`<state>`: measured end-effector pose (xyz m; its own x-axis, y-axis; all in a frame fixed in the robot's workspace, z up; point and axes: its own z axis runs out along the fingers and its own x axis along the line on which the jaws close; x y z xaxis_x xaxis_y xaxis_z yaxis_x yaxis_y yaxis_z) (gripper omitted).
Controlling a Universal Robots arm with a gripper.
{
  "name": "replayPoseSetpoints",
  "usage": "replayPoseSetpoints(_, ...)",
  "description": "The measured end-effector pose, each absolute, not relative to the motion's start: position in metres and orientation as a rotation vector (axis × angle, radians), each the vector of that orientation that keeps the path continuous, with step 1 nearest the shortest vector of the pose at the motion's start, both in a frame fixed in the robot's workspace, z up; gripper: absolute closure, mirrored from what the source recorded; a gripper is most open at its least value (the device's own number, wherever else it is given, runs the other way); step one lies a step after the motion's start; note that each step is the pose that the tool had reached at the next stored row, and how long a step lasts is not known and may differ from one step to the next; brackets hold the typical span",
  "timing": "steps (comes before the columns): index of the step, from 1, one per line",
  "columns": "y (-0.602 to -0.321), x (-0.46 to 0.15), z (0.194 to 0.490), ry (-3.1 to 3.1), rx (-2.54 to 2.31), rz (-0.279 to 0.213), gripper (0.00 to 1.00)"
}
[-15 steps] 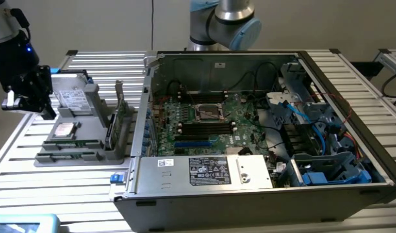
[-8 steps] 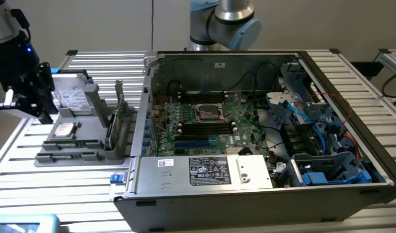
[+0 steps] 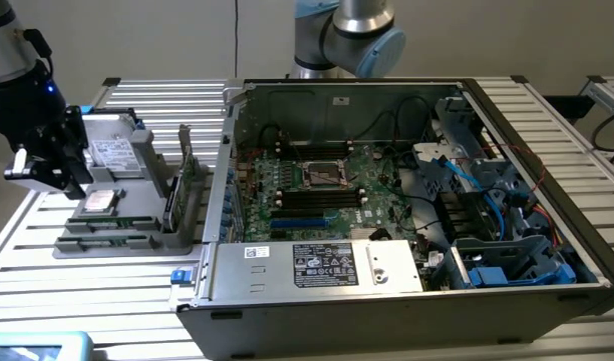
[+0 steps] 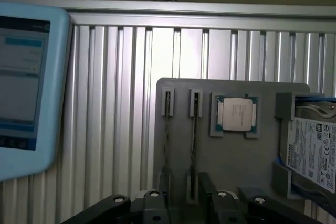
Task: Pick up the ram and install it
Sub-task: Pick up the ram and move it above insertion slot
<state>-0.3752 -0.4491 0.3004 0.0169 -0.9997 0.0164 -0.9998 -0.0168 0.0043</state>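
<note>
Two ram sticks stand on edge in slots of a grey holder tray [image 3: 171, 239]. In the exterior view they are thin green strips, one [image 3: 113, 223] behind the other [image 3: 104, 242]. From the wrist they are two dark lines, one [image 4: 168, 135] beside the other [image 4: 193, 135]. My black gripper [image 3: 56, 177] hangs over the tray's far left side, above the sticks and apart from them. In the wrist view my gripper [image 4: 184, 200] is open, with nothing between its fingers [image 4: 207, 190].
The tray also carries a CPU [image 4: 237, 115], a silver hard drive [image 4: 315, 153] and an upright green expansion card [image 3: 186, 169]. An open computer case [image 3: 387, 316] with its motherboard [image 3: 317, 188] lies to the exterior view's right. A blue-framed tablet [image 4: 26, 87] sits near the tray.
</note>
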Motion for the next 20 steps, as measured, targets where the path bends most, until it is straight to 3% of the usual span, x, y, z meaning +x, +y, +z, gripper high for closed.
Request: replayPoseSetpoints(20,-0.466,-0.374,0.270,-2.194,2.225,0.009,0.64)
